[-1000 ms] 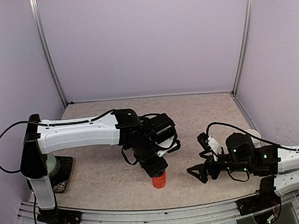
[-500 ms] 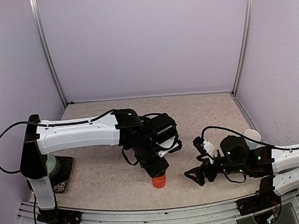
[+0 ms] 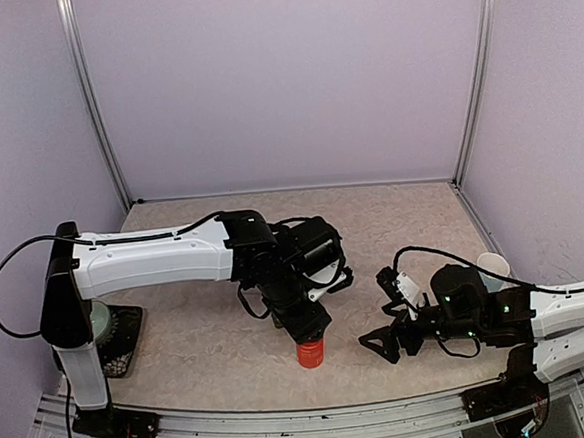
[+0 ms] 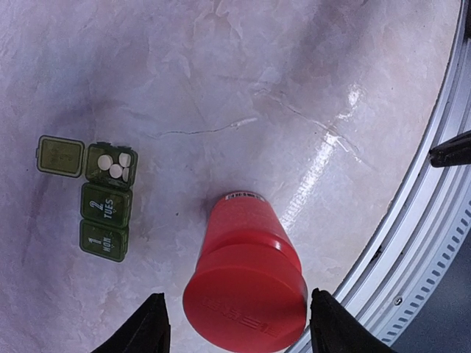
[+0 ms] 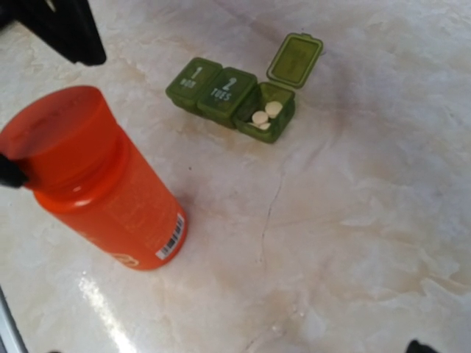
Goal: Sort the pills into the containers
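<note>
Top external view: the right pincer (image 3: 381, 341) has slid a little closer to the red bottle (image 3: 310, 354) than a second ago. It is wide open and holds nothing. The left pincer (image 4: 239, 298) is open too. Its fingers sit on each side of the bottle's cap with a small gap. The green containers (image 4: 105, 202) lie on the counter (image 4: 243, 66), off to one side of the left pincer and apart from the bottle. Two of them are shut. The end one is open, with white pills (image 4: 116, 165) inside.
</note>
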Motion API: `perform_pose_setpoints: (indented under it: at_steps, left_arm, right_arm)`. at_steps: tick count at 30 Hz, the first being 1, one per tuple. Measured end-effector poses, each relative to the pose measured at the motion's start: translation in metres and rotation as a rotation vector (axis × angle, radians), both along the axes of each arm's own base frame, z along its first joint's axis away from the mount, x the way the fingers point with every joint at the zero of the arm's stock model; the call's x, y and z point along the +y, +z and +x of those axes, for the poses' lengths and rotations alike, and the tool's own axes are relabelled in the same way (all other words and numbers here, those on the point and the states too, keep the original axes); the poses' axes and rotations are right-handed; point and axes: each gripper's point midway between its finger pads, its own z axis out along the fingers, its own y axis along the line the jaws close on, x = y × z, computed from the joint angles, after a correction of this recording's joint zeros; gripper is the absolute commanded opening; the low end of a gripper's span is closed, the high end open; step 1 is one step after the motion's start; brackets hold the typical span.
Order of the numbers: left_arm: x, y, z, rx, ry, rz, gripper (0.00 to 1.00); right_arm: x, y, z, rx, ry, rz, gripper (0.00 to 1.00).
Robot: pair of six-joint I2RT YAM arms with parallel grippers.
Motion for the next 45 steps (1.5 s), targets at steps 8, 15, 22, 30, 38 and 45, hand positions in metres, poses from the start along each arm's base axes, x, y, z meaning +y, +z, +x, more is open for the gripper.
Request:
perform_pose_setpoints:
  at_steps: [8,15,22,30,38,45]
  left_arm:
    - [0.007,-0.016,-0.003,0.053,0.001,0.01,0.62]
    - [0.009,-0.019,0.001,0.065,0.013,0.005,0.6]
    - [0.009,-0.015,0.0,0.064,0.011,-0.009,0.6]
    - [0.008,-0.014,-0.001,0.068,0.005,-0.013,0.6]
    - [0.009,-0.008,-0.001,0.004,-0.001,0.019,0.59]
    - [0.009,0.001,0.002,-0.052,-0.002,0.036,0.58]
  right_arm:
    - [0.0,0.0,0.0,0.0,0.002,0.0,1.0]
    - [0.0,0.0,0.0,0.001,0.002,0.0,1.0]
    - [0.0,0.0,0.0,0.001,0.002,0.001,1.0]
    - [0.0,0.0,0.0,-0.001,0.004,-0.001,1.0]
    - [0.0,0.0,0.0,-0.001,0.004,-0.001,1.0]
    - [0.0,0.0,0.0,-0.001,0.004,-0.001,1.0]
